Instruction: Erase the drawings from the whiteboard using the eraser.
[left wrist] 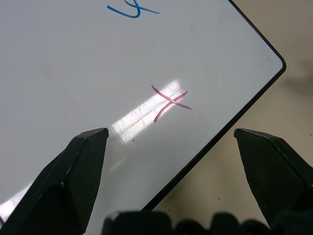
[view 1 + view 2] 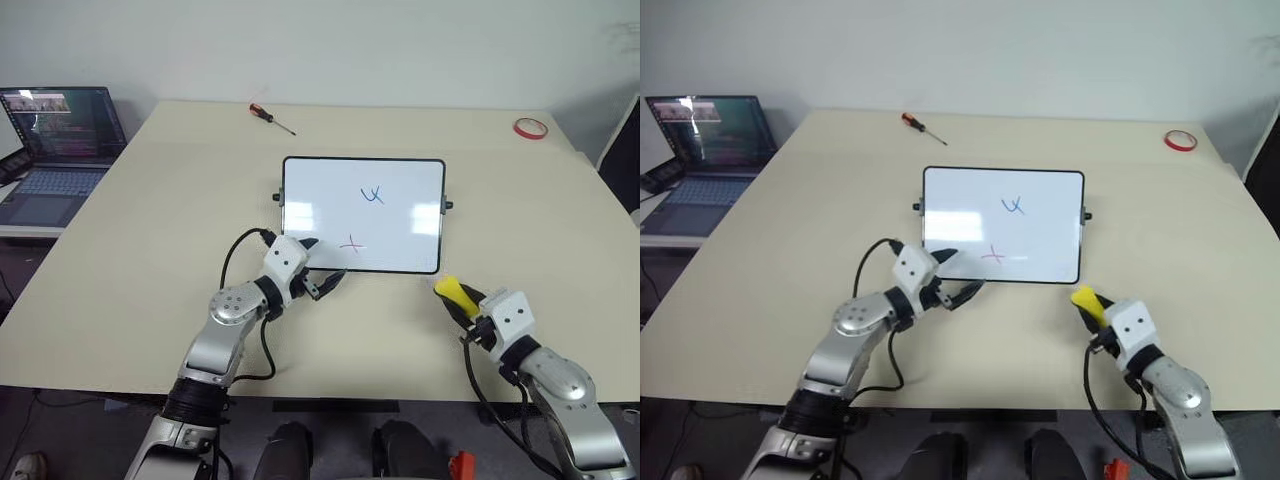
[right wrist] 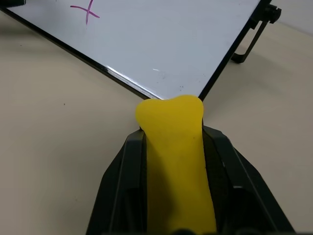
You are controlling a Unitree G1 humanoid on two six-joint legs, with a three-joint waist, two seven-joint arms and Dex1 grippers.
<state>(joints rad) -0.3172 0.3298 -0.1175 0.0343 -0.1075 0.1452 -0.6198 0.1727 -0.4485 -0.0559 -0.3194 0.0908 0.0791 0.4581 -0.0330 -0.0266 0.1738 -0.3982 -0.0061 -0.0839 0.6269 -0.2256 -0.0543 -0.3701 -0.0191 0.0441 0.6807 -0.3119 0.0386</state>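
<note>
The right gripper (image 2: 462, 303) is clamped on the small bright yellow eraser block (image 2: 453, 292), which juts from between its 2 black fingers. In the left eye view it hovers over the beige table (image 2: 130, 260), just off the near right corner of the glossy white rectangular whiteboard with a thin black frame (image 2: 330, 195), not touching it. The left gripper (image 2: 325, 268) has its fingers spread apart, holding nothing, at the board's near left edge; whether it presses on the frame I cannot tell. 2 drawings show on the board: a blue x-like squiggle (image 2: 372, 196) and a thin red cross (image 2: 352, 244). A red-handled screwdriver (image 2: 270, 117), a red tape ring (image 2: 530, 128) and an open laptop (image 2: 60, 150) lie well apart from the work.

The right eye view gives the same layout.

In the left wrist view, the 2 dark fingers (image 1: 73, 171) stand wide, with the red cross between them on the board and the board's black edge running past.

In the right wrist view, the eraser is squeezed between the fingers, its tip pointing at the board's corner.

The step in hand looks like wiping, with 2 marks left. The next move likely calls for carrying the eraser onto the board, laying it flat on the red cross, and rubbing while the left gripper steadies the board.
</note>
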